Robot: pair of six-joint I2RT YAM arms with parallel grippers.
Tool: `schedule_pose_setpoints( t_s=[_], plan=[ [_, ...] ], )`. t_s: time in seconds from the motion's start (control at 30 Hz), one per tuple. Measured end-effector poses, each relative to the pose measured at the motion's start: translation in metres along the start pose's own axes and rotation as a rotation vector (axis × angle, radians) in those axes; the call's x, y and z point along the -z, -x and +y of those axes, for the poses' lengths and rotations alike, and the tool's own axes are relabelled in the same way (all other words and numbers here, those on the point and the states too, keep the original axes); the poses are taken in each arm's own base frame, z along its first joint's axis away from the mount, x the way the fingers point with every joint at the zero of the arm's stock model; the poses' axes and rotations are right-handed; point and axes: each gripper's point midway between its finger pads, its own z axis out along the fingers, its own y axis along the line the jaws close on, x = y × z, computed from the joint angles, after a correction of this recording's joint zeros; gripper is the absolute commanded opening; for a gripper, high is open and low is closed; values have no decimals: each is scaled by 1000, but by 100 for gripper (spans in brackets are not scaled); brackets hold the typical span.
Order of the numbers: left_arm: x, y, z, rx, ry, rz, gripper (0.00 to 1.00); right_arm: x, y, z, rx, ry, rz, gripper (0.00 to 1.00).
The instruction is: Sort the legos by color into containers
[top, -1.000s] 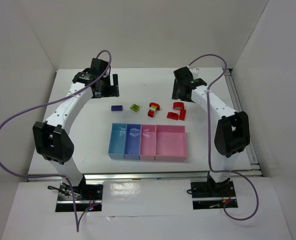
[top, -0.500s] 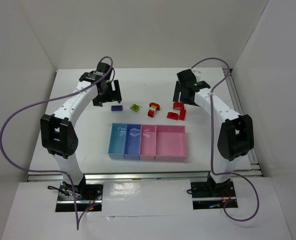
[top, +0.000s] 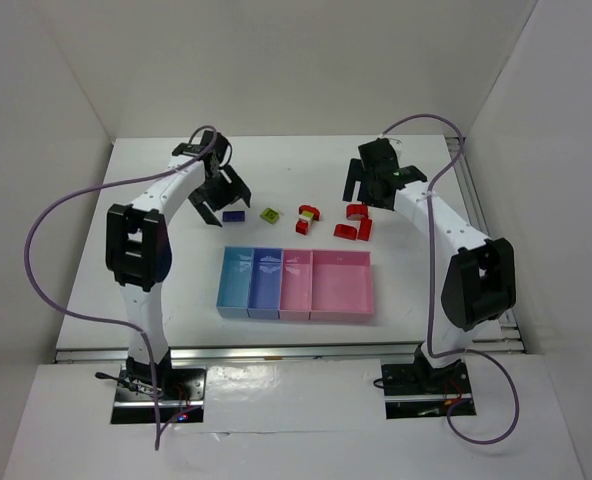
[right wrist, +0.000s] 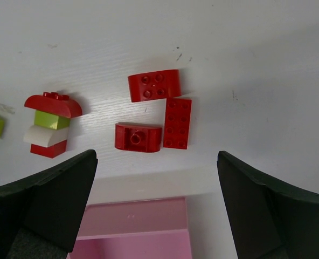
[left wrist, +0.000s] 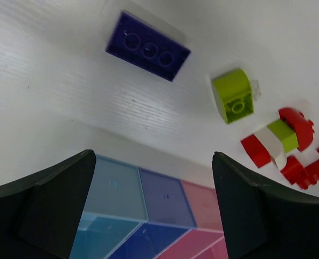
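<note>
Legos (top: pixel 308 212), small plastic bricks, scattered mid-table. Left gripper (top: pixel 222 196): jaws wide apart, empty, dark blue rectangular brick (left wrist: pixel 147 46) just ahead. Right gripper (top: pixel 364 188): likewise spread, three red bricks (right wrist: pixel 154 85) beneath. Four shallow plastic trays (top: pixel 294 285) toward near edge.

- A row of four trays (top: pixel 296 284) is set side by side on the table (top: pixel 166 270), midway between its left and right edges and nearer the near edge.
- Behind the trays, a line is formed from left to right by a single brick (top: pixel 234 215), a second brick (top: pixel 270 215), a stack of bricks (top: pixel 307 217) and a close group of three bricks (top: pixel 356 222).
</note>
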Motion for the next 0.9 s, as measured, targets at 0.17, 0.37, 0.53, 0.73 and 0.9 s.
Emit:
schedule_pose_setpoints(
  t_s=[0.17,0.37,0.53,0.73,0.9],
  plan=[
    [-24,8,9,139,61,8,97,3,5,6,9,39,-16,100],
    [-51,23,8,221,95,-16,93,5,10,12,22,71,-29,100],
    [-72,27,12,240,125,-22,87,6,8,15,24,89,-20,100],
    [-85,39,4,254,123,-44,84,10,9,14,22,92,-28,100],
    [-86,56,-5,260,99,-77,79,11,9,13,23,89,-29,100]
  ],
)
